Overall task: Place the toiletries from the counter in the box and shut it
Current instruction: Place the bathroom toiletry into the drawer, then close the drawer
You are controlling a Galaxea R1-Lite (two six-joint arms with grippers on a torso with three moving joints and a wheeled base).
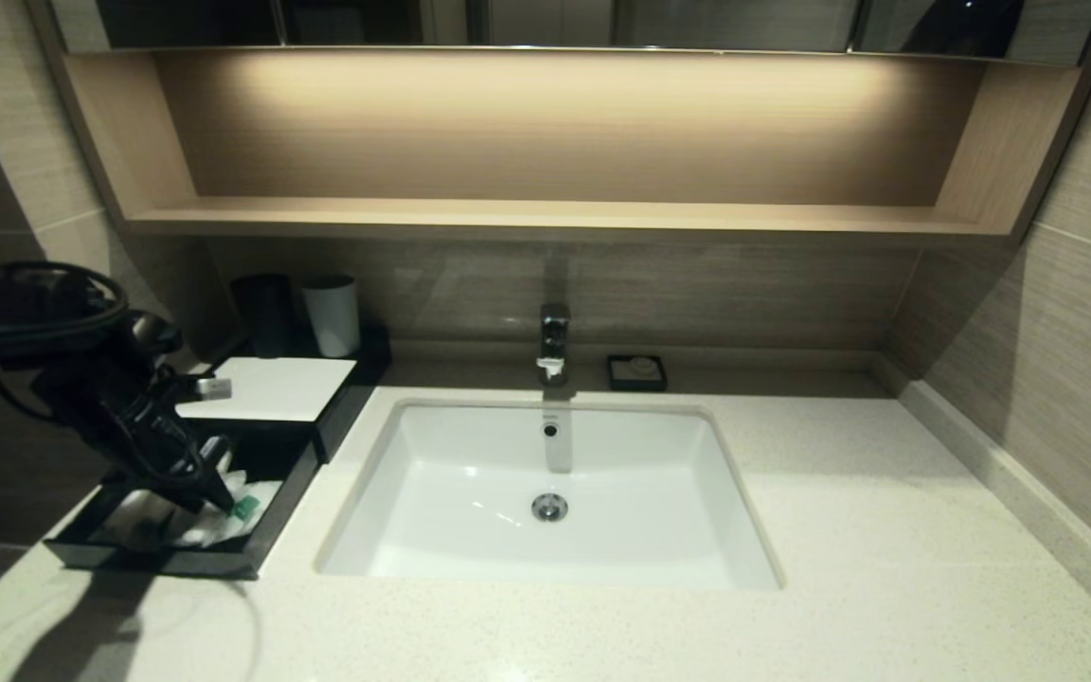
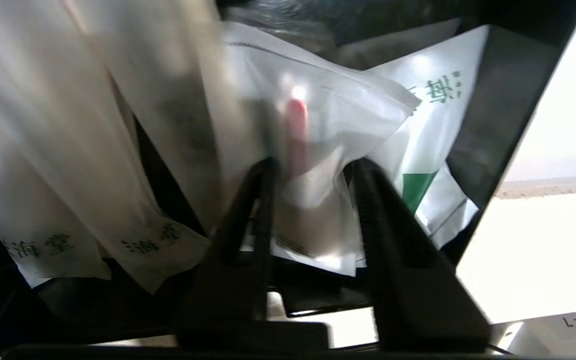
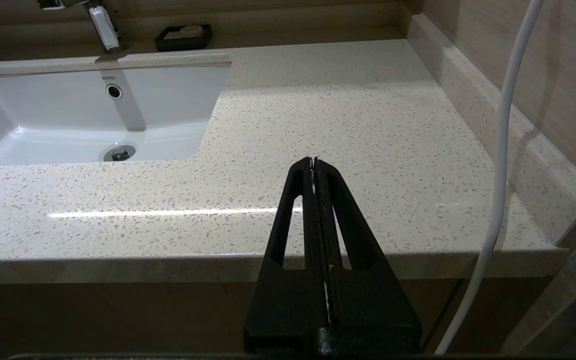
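Left wrist view: packet (image 2: 313,150) between parted left gripper (image 2: 313,170) fingers.

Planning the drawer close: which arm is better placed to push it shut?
Left, probably. The left gripper is open inside the box's open drawer among the toiletries; the right gripper is shut, right of the sink.
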